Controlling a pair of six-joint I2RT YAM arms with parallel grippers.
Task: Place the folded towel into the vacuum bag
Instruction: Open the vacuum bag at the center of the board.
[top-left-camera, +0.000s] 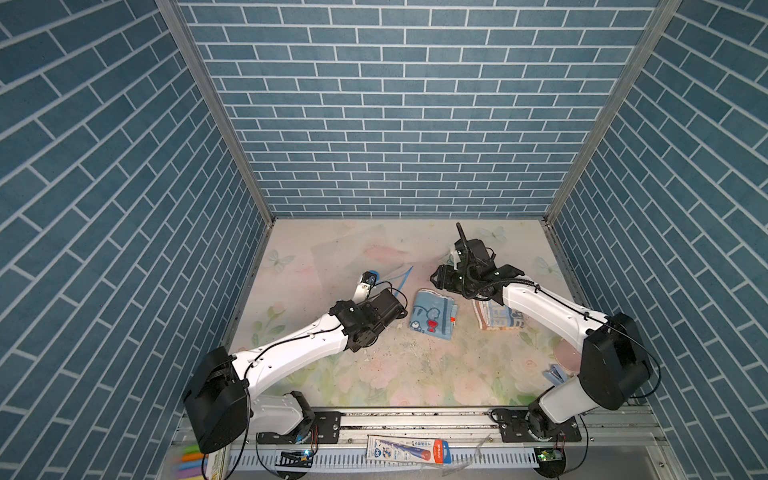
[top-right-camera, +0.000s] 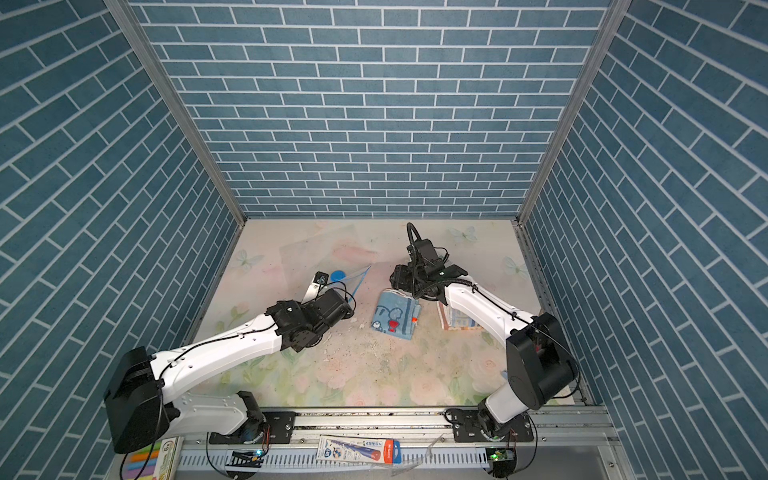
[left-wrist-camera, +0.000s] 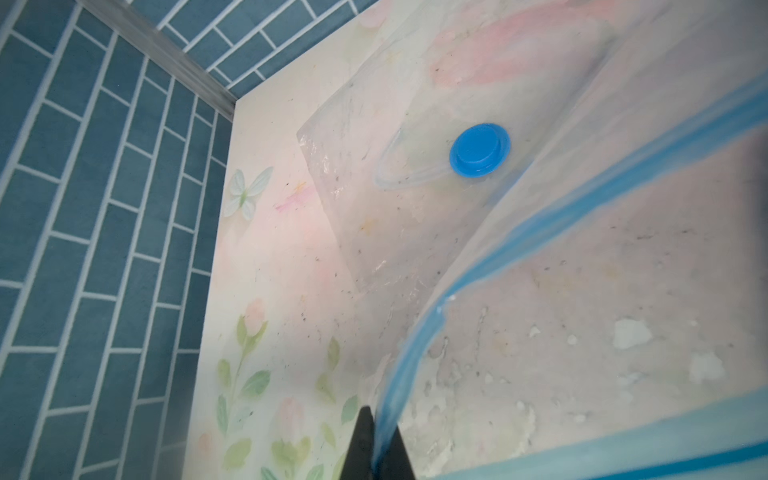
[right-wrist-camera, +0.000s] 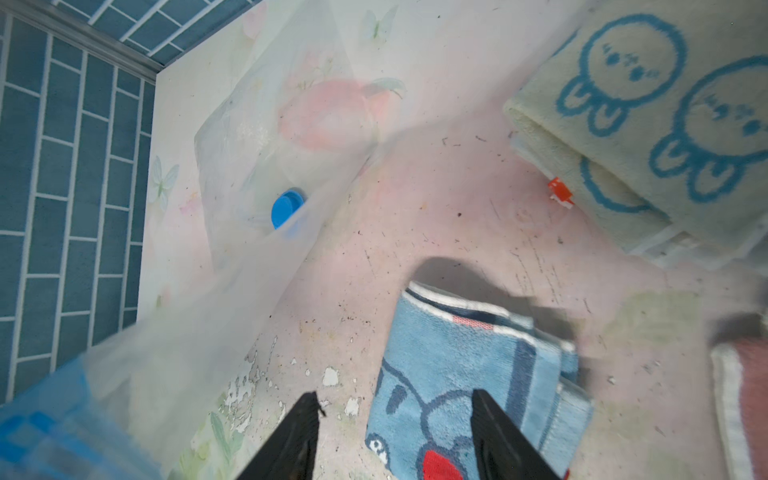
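The vacuum bag (left-wrist-camera: 395, 228) lies clear and hazy on the floral table at the back left, its round blue valve cap (left-wrist-camera: 480, 151) (top-right-camera: 338, 275) on top. My left gripper (left-wrist-camera: 381, 419) (top-left-camera: 369, 279) is shut on the bag's blue zip strip (top-left-camera: 403, 278) and holds that edge lifted. A folded blue cartoon towel (top-left-camera: 432, 316) (right-wrist-camera: 469, 374) lies mid-table, to the right of the bag. My right gripper (right-wrist-camera: 397, 415) (top-left-camera: 440, 278) hangs open above the towel's far edge. One finger is over the cloth, one over bare table, and nothing is between them.
A cream folded towel with blue figures (right-wrist-camera: 644, 124) (top-left-camera: 498, 318) lies partly under my right arm. Another cloth's pink edge (right-wrist-camera: 744, 395) shows beside it. A pink disc (top-left-camera: 565, 353) and a blue clip (top-left-camera: 555, 374) sit at the front right. Brick-pattern walls enclose three sides.
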